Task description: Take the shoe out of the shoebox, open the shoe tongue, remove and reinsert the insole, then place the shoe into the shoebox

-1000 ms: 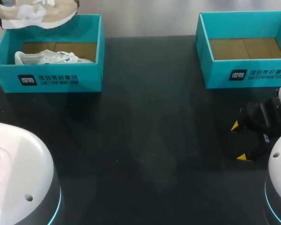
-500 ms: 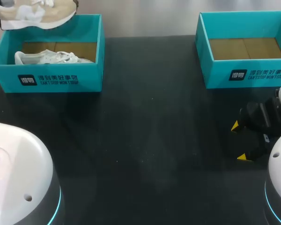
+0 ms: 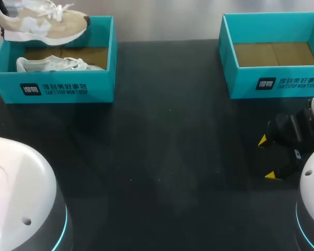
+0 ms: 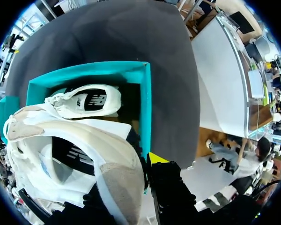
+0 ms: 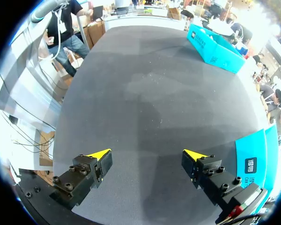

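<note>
**Tan shoe lifted over the left box**

The left gripper (image 4: pixel 127 183) pinches the tan shoe (image 4: pixel 84 154) at the heel; one yellow tip shows beside the heel, the other is hidden by the shoe. In the head view the tan shoe (image 3: pixel 44 26) hangs in the upper left of the frame, over the back of the left box (image 3: pixel 63 86); a white shoe (image 3: pixel 57 64) lies inside that box.

The right gripper (image 3: pixel 268 157) sits at the lower right, spread wide and holding nothing, well above the desk (image 3: pixel 162 157); the right box (image 3: pixel 275 81) at the upper right shows only its cardboard floor.

The step in hand looks like putting the shoe into the box. Next, I judge, it must clear the box rim and come down inside, beside the white shoe.

Each box front carries a logo panel and dark print; the white shoe bears a white logo on its dark insole.
</note>
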`<state>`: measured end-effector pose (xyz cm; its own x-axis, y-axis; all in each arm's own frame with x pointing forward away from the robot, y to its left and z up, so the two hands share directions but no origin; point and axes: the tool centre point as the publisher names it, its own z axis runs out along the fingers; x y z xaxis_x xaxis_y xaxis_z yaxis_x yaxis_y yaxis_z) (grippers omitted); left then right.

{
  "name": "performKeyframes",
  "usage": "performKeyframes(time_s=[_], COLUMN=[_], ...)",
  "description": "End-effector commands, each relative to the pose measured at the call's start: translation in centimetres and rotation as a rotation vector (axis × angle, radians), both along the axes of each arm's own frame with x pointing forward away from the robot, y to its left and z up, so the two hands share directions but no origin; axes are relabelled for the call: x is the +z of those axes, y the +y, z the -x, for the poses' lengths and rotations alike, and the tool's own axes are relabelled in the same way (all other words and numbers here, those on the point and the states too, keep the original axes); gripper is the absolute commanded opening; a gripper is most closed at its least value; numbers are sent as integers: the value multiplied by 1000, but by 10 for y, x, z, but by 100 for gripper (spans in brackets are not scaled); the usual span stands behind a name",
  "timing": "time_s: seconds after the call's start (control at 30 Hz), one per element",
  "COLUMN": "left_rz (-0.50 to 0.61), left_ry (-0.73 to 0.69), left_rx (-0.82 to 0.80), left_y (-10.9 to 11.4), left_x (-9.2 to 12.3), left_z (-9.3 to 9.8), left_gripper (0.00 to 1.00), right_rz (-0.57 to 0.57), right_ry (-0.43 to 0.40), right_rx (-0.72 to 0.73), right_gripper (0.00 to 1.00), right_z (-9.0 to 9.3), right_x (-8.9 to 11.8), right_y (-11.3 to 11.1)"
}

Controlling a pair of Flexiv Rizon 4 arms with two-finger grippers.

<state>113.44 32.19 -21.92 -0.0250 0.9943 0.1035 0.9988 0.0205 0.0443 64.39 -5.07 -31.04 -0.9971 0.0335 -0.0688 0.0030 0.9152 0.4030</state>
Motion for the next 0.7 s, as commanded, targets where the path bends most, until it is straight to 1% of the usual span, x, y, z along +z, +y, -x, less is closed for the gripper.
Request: performKeyframes(time_s=[0.03,0.17,0.33,0.5,0.7], left_rz=[-27,-56,-53,-39,-54], left_ry=[22,27,38,44,52], left_rx=[-9,-9,16,28,36], left_y=[-6,-9,-9,-9,-11], left_x=[-11,-20,-22,-18,-24], left_z=[-7,-14,-23,-27,-36], left_gripper=[0,0,0,0,0], right_rz=[4,4,4,4,4], right_ry=[-2,-2,-2,-2,-2], right_rx=[-1,-1,-1,-1,-1], right_gripper=[100,100,100,100,100], right_z=[1,1,1,1,1], right_x=[0,0,0,0,0], right_y=[1,1,1,1,1])
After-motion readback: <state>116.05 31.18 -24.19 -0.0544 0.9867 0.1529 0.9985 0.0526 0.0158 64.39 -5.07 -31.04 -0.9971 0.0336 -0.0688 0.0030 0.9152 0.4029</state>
